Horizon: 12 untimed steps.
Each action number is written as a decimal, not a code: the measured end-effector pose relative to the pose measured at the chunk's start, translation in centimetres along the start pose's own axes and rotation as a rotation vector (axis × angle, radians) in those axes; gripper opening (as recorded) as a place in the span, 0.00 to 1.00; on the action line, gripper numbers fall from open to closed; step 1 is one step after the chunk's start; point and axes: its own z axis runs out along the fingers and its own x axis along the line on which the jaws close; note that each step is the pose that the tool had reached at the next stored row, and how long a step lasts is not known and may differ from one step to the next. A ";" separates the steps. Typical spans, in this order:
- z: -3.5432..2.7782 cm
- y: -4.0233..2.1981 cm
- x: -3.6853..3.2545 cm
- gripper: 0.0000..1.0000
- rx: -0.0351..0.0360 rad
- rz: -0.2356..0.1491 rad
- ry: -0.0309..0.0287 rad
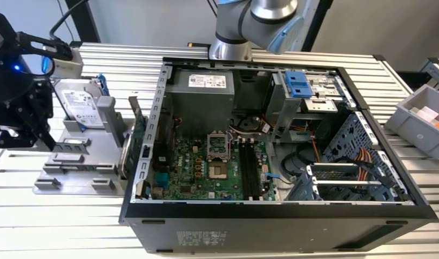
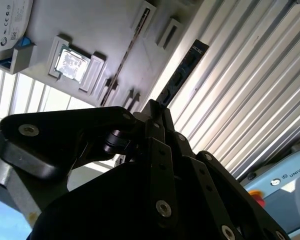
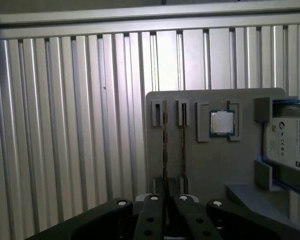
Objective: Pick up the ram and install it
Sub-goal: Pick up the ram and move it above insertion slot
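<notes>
The ram is in my gripper above the grey tray, with a twin stick in a slot just beside it, then the square chip and the hard drive. My gripper hovers near the tray, fingers closed on the ram.

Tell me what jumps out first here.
The open computer case sits in the exterior view's middle, green motherboard exposed. In the first wrist view, the black claw holds the ram close to a grey tray where a twin stick stands on edge beside a square silver chip and a hard drive.
</notes>
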 end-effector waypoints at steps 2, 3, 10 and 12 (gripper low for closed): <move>-0.25 0.00 0.00 0.00 0.0000 0.000 0.0000; -0.40 0.01 0.00 0.00 -0.0001 0.000 0.0001; -1.24 0.01 -0.02 0.00 -0.0001 0.000 0.0001; -1.49 0.01 -0.03 0.00 0.0000 0.000 0.0000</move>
